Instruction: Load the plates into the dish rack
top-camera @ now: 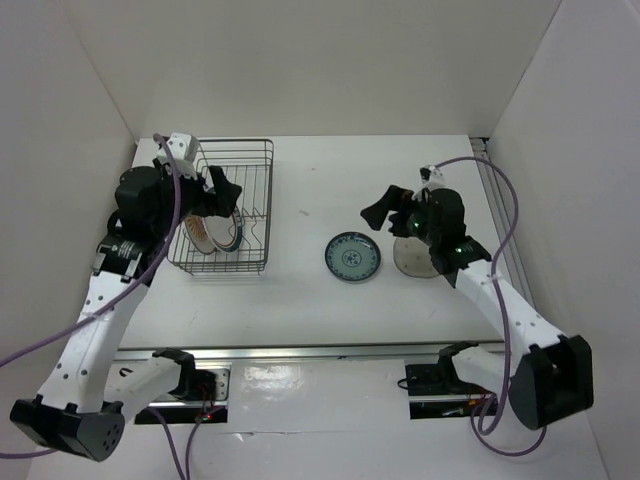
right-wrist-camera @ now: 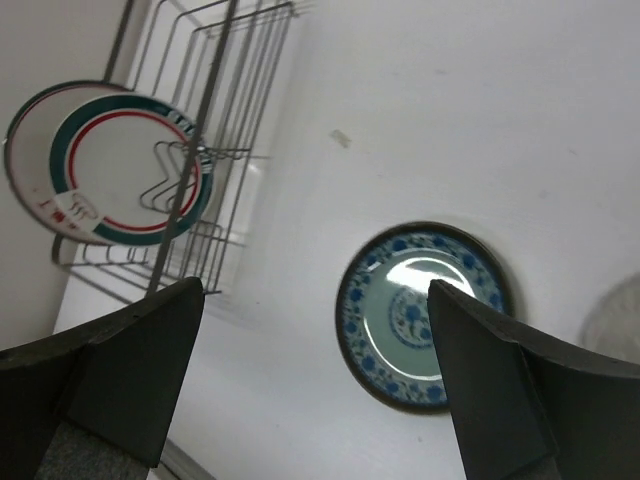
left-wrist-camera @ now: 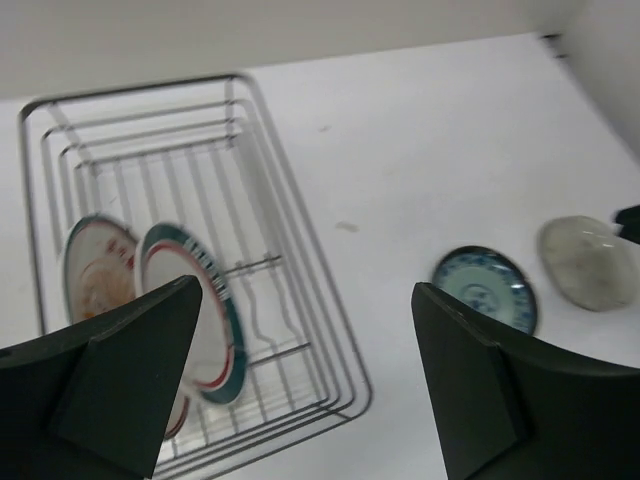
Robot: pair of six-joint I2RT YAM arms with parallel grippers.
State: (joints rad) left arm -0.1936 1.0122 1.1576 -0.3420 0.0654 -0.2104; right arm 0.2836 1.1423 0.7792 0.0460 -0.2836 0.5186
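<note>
Left gripper (top-camera: 224,190) spread wide over the dish rack (top-camera: 256,146), holding nothing. Two plates (top-camera: 214,236) stand on edge at its near end. Right gripper (top-camera: 385,205) spread too, empty, above the blue plate (top-camera: 352,257) lying flat mid-table, with the grey plate (top-camera: 408,262) just beside it. For the blue one, come in low at the rim, one finger under. Table (top-camera: 300,190) is smooth white, so it may slide. Walls close on three sides.

Two plates (left-wrist-camera: 220,340) stand in the dish rack (left-wrist-camera: 328,300). Right of it lie a blue-green plate (left-wrist-camera: 485,288) and a grey-beige plate (left-wrist-camera: 590,262).
</note>
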